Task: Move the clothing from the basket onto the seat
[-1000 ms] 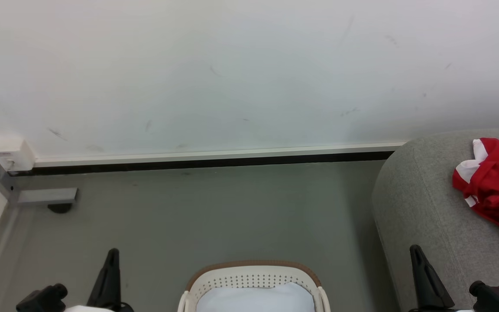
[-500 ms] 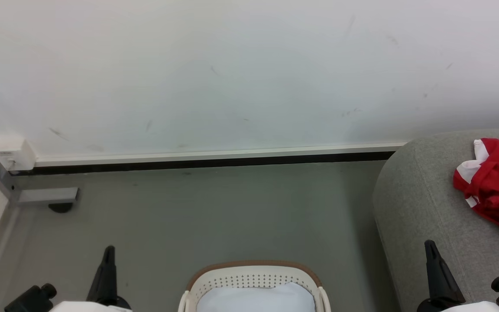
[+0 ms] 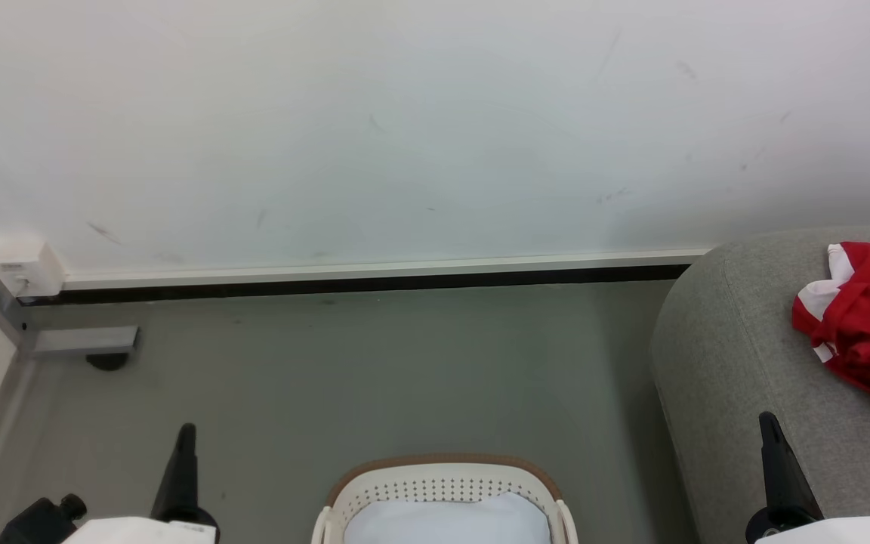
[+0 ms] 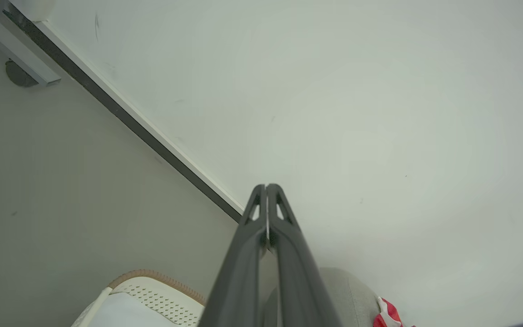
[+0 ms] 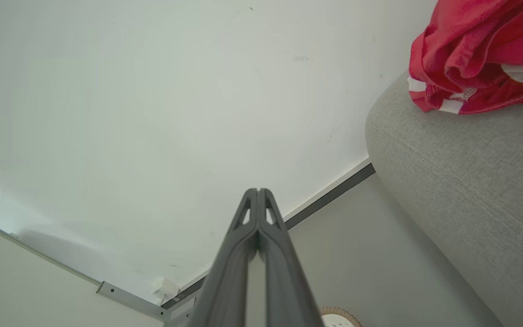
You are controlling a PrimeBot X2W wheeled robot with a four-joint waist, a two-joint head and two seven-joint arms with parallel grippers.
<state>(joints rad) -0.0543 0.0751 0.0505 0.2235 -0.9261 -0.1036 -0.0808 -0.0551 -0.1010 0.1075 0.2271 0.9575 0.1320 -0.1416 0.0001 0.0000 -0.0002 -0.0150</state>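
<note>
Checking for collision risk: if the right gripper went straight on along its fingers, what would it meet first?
Probably the plain white wall; the right gripper points clear of the grey fabric sofa seat. Depth unclear.

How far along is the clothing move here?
Done: red clothing lies bunched on the grey seat. In hand: nothing; the left gripper and right gripper are shut and empty, either side of the basket. Left: perhaps nothing; the basket's visible part holds pale fabric, no red, but its near half is out of frame.
</note>
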